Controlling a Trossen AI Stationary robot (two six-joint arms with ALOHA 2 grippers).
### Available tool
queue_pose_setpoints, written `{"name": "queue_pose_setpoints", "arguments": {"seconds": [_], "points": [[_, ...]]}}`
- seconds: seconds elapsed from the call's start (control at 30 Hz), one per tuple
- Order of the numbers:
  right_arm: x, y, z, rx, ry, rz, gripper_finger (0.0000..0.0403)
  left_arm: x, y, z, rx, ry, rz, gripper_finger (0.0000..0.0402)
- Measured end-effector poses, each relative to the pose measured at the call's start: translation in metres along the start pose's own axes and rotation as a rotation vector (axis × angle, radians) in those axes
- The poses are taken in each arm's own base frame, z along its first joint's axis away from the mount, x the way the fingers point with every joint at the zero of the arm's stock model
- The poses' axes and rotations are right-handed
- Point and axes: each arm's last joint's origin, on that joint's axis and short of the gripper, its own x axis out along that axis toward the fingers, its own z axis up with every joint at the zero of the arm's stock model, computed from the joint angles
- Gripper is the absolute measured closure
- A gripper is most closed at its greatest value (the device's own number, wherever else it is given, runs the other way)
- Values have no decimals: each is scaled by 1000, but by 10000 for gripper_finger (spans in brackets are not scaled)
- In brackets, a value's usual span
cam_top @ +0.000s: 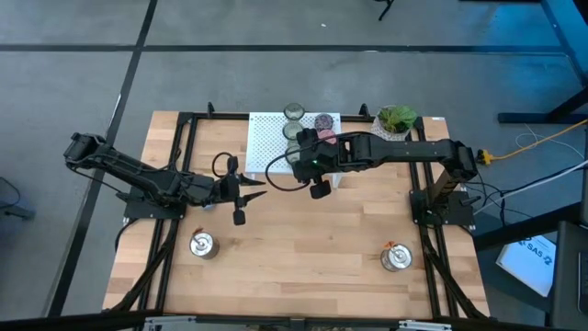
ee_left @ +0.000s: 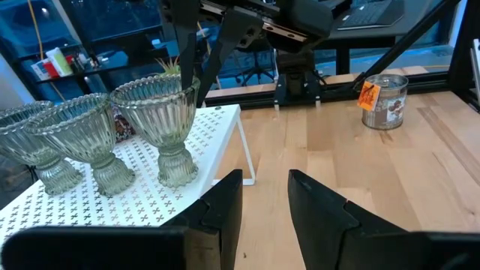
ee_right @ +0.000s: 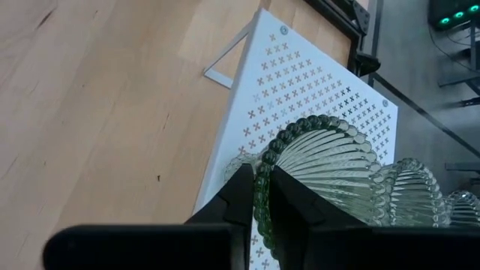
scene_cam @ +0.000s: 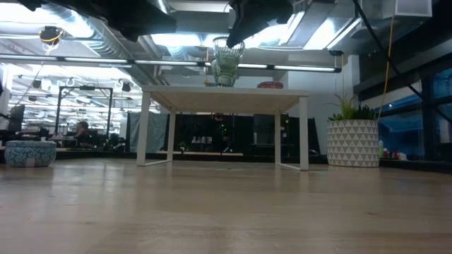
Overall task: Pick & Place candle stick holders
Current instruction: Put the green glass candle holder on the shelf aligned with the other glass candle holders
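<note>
The right pincer (ee_right: 261, 196) is clamped on the rim of an olive glass holder (ee_right: 330, 161) standing on the white rack (ee_right: 300, 71). Lift straight up, clear of the neighbouring glass (ee_right: 412, 191). The left pincer (ee_left: 264, 196) hangs over the counter (cam_top: 303, 239), fingers apart, empty.

Overhead light: even and soft on the tabletop (cam_top: 303, 244), shadows faint.
Low view: ceiling lights glare white, room behind dim.
Glass holder (ee_right: 330, 169): bright highlights on ribs.
Wrist views: near fingers (ee_left: 225, 206) blurred, dark.
</note>
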Motion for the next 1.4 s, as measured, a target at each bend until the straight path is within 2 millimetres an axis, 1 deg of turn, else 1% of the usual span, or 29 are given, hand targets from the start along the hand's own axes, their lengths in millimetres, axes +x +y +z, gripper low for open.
{"name": "queue_pose_setpoints", "arguments": {"seconds": [1.4], "points": [[0,0,0,32,4,0,366,0,0,0,0,0,0,297]]}}
